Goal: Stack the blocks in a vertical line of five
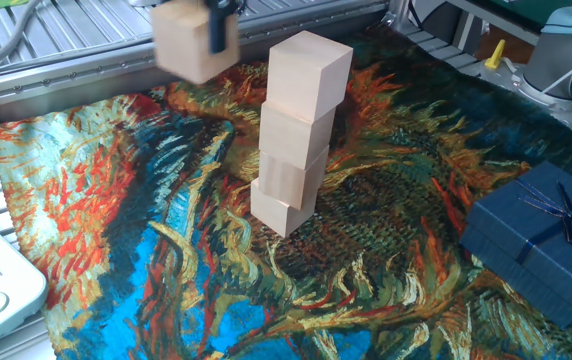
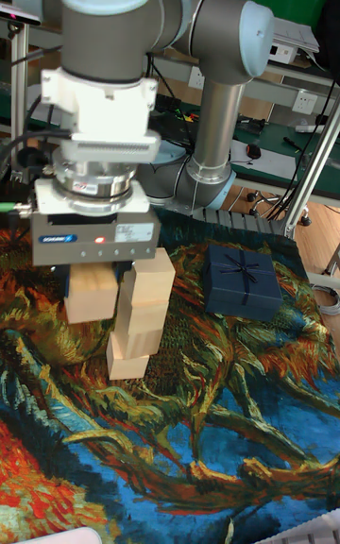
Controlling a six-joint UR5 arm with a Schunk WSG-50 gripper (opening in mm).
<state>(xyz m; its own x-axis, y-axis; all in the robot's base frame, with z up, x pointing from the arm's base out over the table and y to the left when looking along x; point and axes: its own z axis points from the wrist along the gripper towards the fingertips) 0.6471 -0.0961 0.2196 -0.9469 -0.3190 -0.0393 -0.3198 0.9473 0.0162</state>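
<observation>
A stack of four pale, unpainted wooden cubes (image 1: pixel 296 130) stands on the painted-pattern cloth (image 1: pixel 166 280) that covers the tabletop, near the middle of the cloth and toward its far edge in the fixed view. The cubes have smooth, plain faces with sharp edges and no markings. They are not squarely aligned: each cube is turned and offset slightly from the one below, so the column leans a little and its corners step in and out. The top cube (image 1: pixel 309 72) overhangs toward the right in the fixed view; the bottom cube (image 1: pixel 278 207) rests directly on the cloth.

A fifth pale wooden cube (image 1: pixel 191 40) of the same appearance is off the cloth, in the air, to the left of the stack and level with its upper part in the fixed view. It is apart from the stack. In the tall fixed view this cube (image 2: pixel 92 293) hangs below the grey gripper body, just beside the stack (image 2: pixel 140 325).

The two-finger gripper (image 1: pixel 216 28) is clenched on the fifth cube; one dark finger (image 1: pixel 218 30) lies flat against a side face of the cube. The other finger is hidden behind the cube.

A dark blue gift box with a ribbon (image 1: pixel 541 240) lies on the cloth near its right edge, well apart from the stack.
</observation>
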